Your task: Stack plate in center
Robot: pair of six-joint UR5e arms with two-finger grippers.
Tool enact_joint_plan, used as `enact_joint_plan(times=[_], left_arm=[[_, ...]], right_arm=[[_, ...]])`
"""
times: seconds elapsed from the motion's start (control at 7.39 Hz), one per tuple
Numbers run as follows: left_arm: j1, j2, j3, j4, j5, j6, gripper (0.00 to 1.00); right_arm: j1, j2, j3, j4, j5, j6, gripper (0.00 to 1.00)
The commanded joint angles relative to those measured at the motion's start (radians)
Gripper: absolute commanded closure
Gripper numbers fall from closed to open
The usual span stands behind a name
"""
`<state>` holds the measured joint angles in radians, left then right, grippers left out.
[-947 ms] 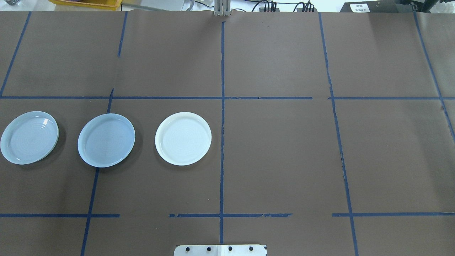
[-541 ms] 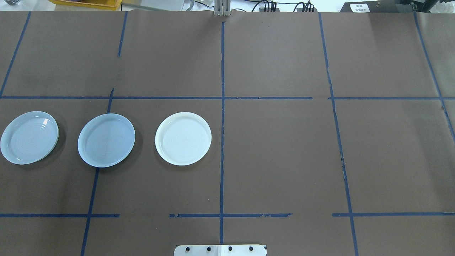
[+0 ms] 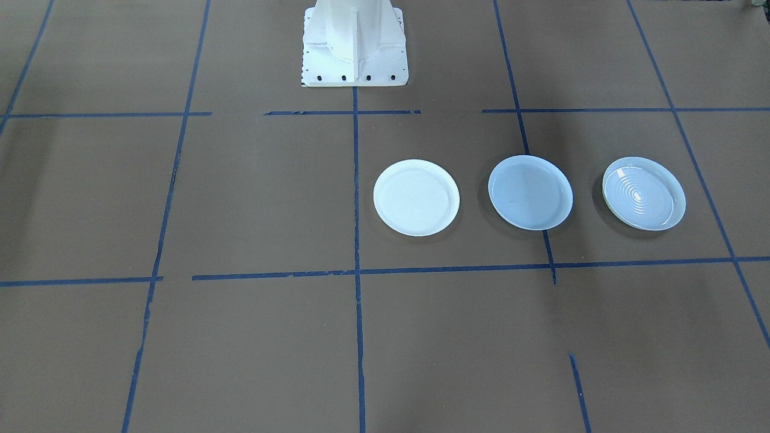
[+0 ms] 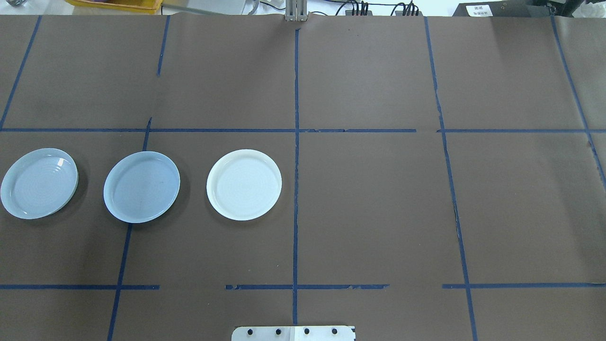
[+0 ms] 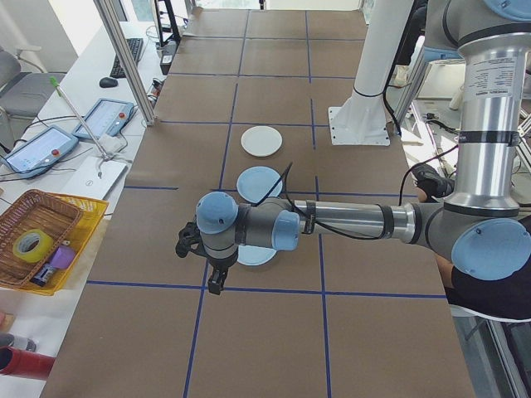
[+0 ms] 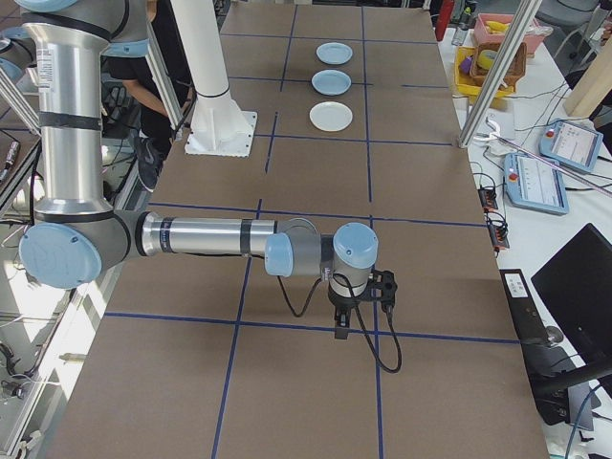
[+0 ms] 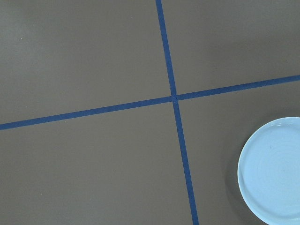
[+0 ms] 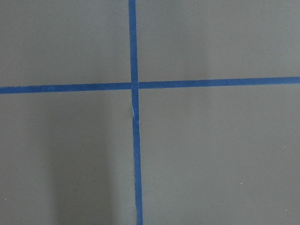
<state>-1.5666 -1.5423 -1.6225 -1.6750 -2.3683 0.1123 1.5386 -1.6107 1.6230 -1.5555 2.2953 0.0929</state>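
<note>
- The blue plate (image 4: 141,187) is seen flat on the brown table (image 4: 369,203), in the middle of a row of three on the robot's left half.
- A white plate (image 4: 244,184) lies beside it toward the table's centre line, and a ringed plate (image 4: 39,183) lies on its other side, toward the table's end; all three are apart, none stacked.
- In the front view the order is mirrored: white plate (image 3: 416,197), blue plate (image 3: 530,192), ringed plate (image 3: 643,193).
- In the left side view the left gripper (image 5: 217,284) is held above the table just past the ringed plate, with the blue plate (image 5: 260,182) further along behind the arm; nothing is touched by it.
- The left forearm is stretched out level over the table, the gripper pointing down.
- Whether the left gripper is spread or closed cannot be told.
- The ringed plate's edge (image 7: 276,173) is caught low in the left wrist view, beside a tape cross (image 7: 174,97).
- The right gripper (image 6: 341,329) hangs well apart from the plates, at the table's opposite end, forearm level, pointing down; its state cannot be told either.
</note>
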Motion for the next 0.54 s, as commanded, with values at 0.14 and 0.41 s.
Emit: enact_joint_plan(times=[0.14, 0.41], left_arm=[[0.118, 0.152, 0.004, -0.398, 0.001, -0.349, 0.00], [0.235, 0.157, 0.056, -0.519, 0.006, -0.523, 0.00]], right_arm=[[0.000, 0.000, 0.000, 0.000, 0.000, 0.001, 0.00], [0.000, 0.000, 0.000, 0.000, 0.001, -0.001, 0.00]])
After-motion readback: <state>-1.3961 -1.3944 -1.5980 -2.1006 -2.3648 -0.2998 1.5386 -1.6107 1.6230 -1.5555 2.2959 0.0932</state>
